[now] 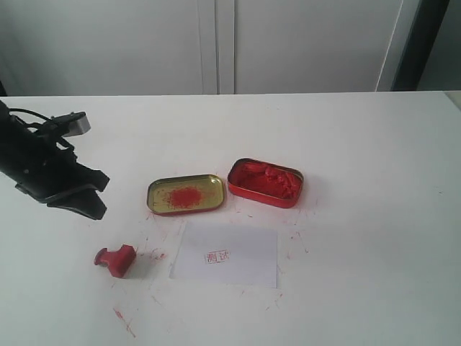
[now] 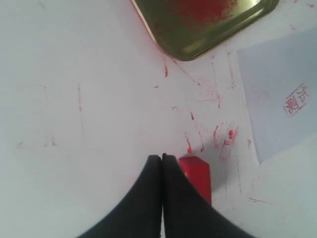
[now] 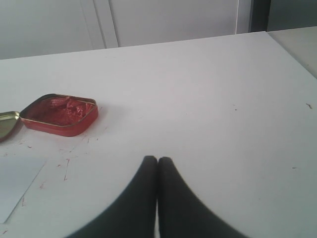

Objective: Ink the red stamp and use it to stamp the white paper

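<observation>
While my left gripper point(image 2: 162, 157) hangs clenched and empty, the red stamp point(image 1: 115, 259) lies free on the table point(image 1: 374, 216).
I see the stamp tipped on its side in the lower left of the exterior frame, just below that gripper and not touching it, left of the white paper point(image 1: 227, 254), which bears a red mark. My right gripper point(image 3: 157, 159) is pressed closed too, holding nothing.
</observation>
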Action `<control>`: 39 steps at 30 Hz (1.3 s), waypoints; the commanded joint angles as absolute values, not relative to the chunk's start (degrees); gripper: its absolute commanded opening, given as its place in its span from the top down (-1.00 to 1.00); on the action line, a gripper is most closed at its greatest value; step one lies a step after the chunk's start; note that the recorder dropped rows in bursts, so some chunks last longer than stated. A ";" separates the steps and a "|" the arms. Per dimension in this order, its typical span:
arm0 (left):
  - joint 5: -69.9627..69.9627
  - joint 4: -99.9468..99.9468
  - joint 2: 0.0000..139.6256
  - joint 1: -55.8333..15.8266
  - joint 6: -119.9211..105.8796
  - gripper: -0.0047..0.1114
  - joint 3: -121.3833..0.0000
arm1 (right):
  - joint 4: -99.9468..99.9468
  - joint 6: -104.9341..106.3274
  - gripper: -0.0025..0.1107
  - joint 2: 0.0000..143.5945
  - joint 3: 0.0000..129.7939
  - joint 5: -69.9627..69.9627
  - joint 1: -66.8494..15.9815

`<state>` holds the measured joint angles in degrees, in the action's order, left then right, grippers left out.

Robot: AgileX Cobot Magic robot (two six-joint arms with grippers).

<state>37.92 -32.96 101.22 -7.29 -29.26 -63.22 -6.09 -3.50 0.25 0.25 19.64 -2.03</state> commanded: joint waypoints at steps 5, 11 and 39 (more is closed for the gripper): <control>42.53 -10.60 93.14 -7.02 -6.86 0.92 -64.12 | -5.96 -3.66 0.96 0.00 0.00 19.14 -2.22; 47.62 2.22 86.86 -7.02 3.04 0.92 -64.01 | -5.96 -3.66 0.96 0.00 0.00 19.14 -2.22; 59.75 -1.46 37.23 -7.02 3.01 0.92 -46.46 | -5.96 -3.66 0.96 0.00 0.00 19.14 -2.22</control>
<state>56.11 -0.50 41.78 -7.29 2.73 -46.99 -6.09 -3.50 0.25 0.25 19.64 -2.03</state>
